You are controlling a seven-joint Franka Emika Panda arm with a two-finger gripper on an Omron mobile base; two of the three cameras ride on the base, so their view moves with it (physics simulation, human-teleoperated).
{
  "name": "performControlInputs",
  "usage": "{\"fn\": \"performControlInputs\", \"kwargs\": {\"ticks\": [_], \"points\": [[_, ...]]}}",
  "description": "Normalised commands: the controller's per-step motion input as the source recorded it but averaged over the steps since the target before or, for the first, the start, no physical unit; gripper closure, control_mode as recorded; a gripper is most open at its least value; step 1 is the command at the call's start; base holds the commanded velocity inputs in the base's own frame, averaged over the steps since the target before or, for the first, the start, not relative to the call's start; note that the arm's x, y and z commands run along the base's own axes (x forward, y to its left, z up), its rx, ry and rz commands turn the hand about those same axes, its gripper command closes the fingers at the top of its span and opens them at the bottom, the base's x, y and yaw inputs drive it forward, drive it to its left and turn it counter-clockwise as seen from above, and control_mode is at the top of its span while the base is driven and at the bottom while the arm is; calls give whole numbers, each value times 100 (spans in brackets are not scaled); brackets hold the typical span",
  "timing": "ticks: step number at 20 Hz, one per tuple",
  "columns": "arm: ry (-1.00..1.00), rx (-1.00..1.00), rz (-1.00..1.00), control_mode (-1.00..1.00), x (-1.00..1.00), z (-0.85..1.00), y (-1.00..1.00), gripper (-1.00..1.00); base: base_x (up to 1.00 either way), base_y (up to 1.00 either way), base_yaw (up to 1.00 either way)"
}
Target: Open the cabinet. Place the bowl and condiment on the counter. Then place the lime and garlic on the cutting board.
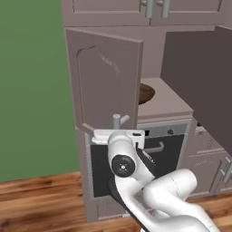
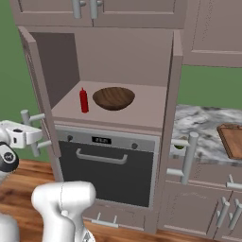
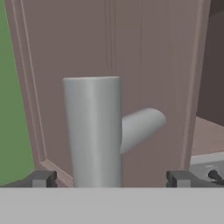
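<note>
The tall taupe-brown cabinet (image 2: 124, 61) with arched raised-panel doors stands open, both doors swung outward, so its shelf above the black oven (image 2: 108, 165) is exposed for reaching in. The robot's two-finger gripper (image 3: 111, 179) sits at the grey cylindrical bar handle (image 3: 92, 131) of the left door (image 1: 105, 84); in the hand view its dark fingertips (image 3: 43, 178) stand wide apart at roughly 7 and 5 o'clock, on either side of the bar without pressing it, so the hand is open and grips nothing. The bar's long axis runs upright, 12 to 6 o'clock, with a short stub joining it to the door toward 3 o'clock. In the right base view the wide, shallow dark-brown wooden bowl (image 2: 114, 98) sits on the shelf near the picture's centre, mouth up, and the slim red squeeze bottle (image 2: 84, 100) stands upright just beside it at 9 o'clock, cap pointing to 12. The reddish-brown wooden cutting board (image 2: 231, 140) lies flat on the grey-and-white veined marble counter (image 2: 198, 120) at 3 o'clock. Opening looks done; the bowl and bottle are not yet moved.
</note>
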Motion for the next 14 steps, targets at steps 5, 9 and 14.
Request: {"fn": "performControlInputs", "kwargs": {"ticks": [5,9,14], "points": [[-2,1,4,-100,-8,0,12,-100,0,0,0],[0,0,0,-100,-34,1,0,-100,0,0,0],[0,5,0,-100,-50,13,-8,-100,0,0,0]]}}
